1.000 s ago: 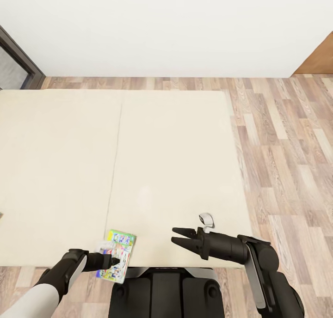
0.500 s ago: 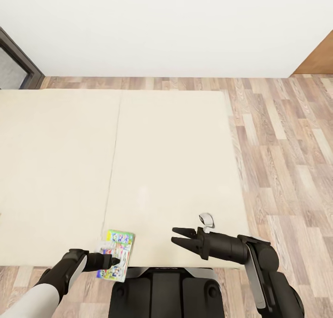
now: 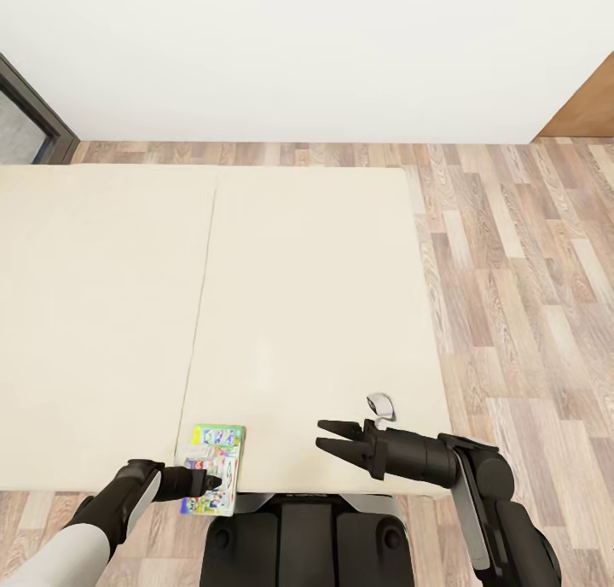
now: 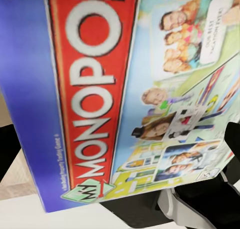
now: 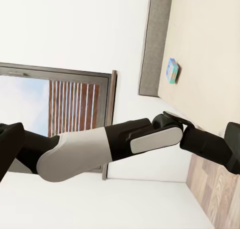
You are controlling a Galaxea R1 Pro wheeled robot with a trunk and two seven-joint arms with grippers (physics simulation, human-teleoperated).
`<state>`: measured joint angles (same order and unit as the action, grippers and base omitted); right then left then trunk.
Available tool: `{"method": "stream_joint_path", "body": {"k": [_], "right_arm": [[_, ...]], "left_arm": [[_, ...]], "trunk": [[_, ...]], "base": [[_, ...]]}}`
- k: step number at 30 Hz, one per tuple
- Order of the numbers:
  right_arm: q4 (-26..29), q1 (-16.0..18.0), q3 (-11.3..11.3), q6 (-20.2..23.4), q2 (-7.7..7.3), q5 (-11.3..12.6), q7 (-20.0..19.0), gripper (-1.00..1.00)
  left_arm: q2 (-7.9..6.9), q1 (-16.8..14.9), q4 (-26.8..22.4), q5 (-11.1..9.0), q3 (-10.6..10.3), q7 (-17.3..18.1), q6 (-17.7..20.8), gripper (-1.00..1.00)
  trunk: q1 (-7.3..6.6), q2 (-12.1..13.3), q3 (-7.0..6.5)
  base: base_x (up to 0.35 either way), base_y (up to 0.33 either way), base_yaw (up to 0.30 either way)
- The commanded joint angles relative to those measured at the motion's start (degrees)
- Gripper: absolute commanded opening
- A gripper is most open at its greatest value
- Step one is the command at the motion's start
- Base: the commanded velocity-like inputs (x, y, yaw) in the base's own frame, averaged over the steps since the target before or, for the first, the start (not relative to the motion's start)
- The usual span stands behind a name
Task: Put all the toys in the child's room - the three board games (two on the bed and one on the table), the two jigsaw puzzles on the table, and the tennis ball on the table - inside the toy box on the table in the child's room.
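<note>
Grippers first, nearest the robot's dark base. Left gripper [image 3: 207, 481], matte black on a grey-white arm, is clamped on the near end of a thin, flat Monopoly box [image 3: 212, 469]. The box is glossy printed card, green-edged in the head view, and it is held up over the near edge of the bed [image 3: 102, 314]. Seen from the left wrist, the Monopoly box [image 4: 125, 89] shows a red banner with white block letters, a blue side band and photographed family faces.

To the right of that gripper, well apart from the box, the right gripper [image 3: 328, 440] hovers above the mattress edge with its two pointed black fingers spread and nothing between them.

Beyond both grippers stretches the plain beige mattress, smooth and matte, split into two sections by a straight seam. From the right wrist, a smaller blue box [image 5: 171, 71] lies flat on the bed [image 5: 210, 49] near its grey headboard [image 5: 156, 39].

Farther still run wood-plank floor [image 3: 512, 254], then a bare white wall [image 3: 307, 49] and a dark window frame [image 3: 34, 109].
</note>
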<state>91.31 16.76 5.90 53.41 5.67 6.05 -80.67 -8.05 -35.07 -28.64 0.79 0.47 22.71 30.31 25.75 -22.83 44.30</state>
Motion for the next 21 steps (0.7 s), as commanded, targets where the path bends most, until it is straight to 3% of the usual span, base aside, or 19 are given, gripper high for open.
{"method": "stream_joint_path", "body": {"k": [1,21], "right_arm": [[0.01,0.02,0.08,0.47,0.04,0.02,-0.18,1.0],[0.01,0.02,0.08,0.47,0.04,-0.08,-0.19,1.0]], "left_arm": [[0.01,0.0,-0.1,0.06,0.05,0.23,0.36,1.0],[0.29,0.0,-0.1,0.09,0.05,0.23,0.27,1.0]], "trunk": [[0.03,-0.09,0.06],[0.03,-0.09,0.06]], "base": [[0.0,-0.174,0.0],[0.0,-0.108,0.0]]}}
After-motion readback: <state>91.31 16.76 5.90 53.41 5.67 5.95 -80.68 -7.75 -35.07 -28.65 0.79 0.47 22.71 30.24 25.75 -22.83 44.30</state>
